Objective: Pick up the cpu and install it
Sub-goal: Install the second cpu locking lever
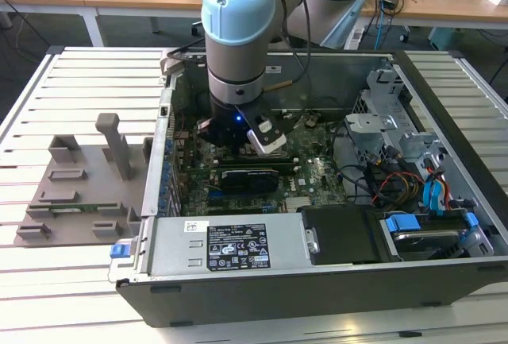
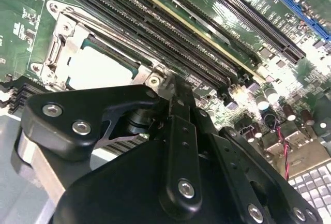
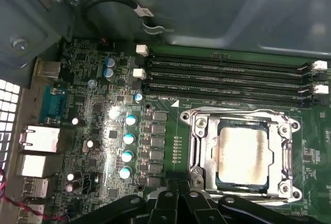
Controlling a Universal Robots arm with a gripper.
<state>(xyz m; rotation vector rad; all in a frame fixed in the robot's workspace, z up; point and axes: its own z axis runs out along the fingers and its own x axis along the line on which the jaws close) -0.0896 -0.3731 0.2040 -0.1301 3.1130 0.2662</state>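
Note:
The cpu (image 3: 242,154), a silver-grey square plate, lies flat inside the metal socket frame (image 3: 199,146) on the green motherboard; in the second wrist view the cpu (image 2: 98,70) sits just beyond my fingertips. My gripper (image 3: 178,183) hovers beside the socket's edge with its black fingers drawn together and nothing between them. The black linkage of the gripper (image 2: 173,87) points down at the board next to the socket. In the exterior view my arm's wrist (image 1: 236,82) reaches down into the open computer case (image 1: 444,114).
Memory slots (image 3: 222,74) run alongside the socket. Capacitors (image 3: 126,138) and rear ports (image 3: 39,141) stand on the board. A grey holder tray (image 1: 79,193) lies outside the case at the exterior view's left. The power supply (image 1: 238,245) and drive cage (image 1: 389,121) crowd the case.

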